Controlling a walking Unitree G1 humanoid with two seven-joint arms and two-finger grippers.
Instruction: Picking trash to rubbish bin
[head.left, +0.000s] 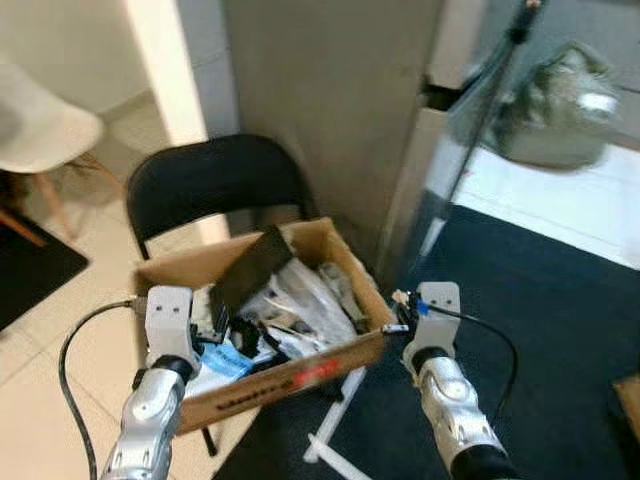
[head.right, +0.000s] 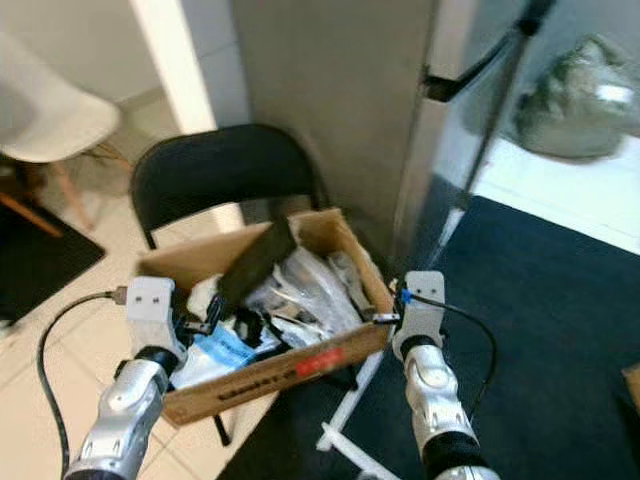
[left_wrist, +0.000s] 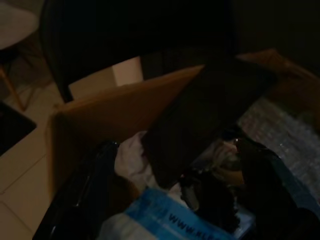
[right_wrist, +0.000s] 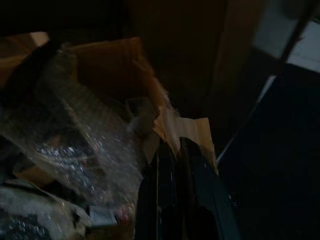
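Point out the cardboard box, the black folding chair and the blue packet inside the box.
cardboard box (head.left: 270, 388), left eye view, on its front wall.
black folding chair (head.left: 215, 178), left eye view, on the backrest.
blue packet (head.left: 228, 358), left eye view, on its middle.

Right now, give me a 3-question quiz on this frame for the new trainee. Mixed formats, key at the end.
1. True or false: the cardboard box sits on the black chair.
2. Where do the left gripper fingers sit? A) open over the box's contents B) on the white chair C) on the dark carpet
3. Fill in: the right gripper is at the box's torn ___ corner.

Key:
1. True.
2. A; the fingers straddle the blue-printed packet.
3. Right; its fingers are closed, seemingly on the torn cardboard flap.
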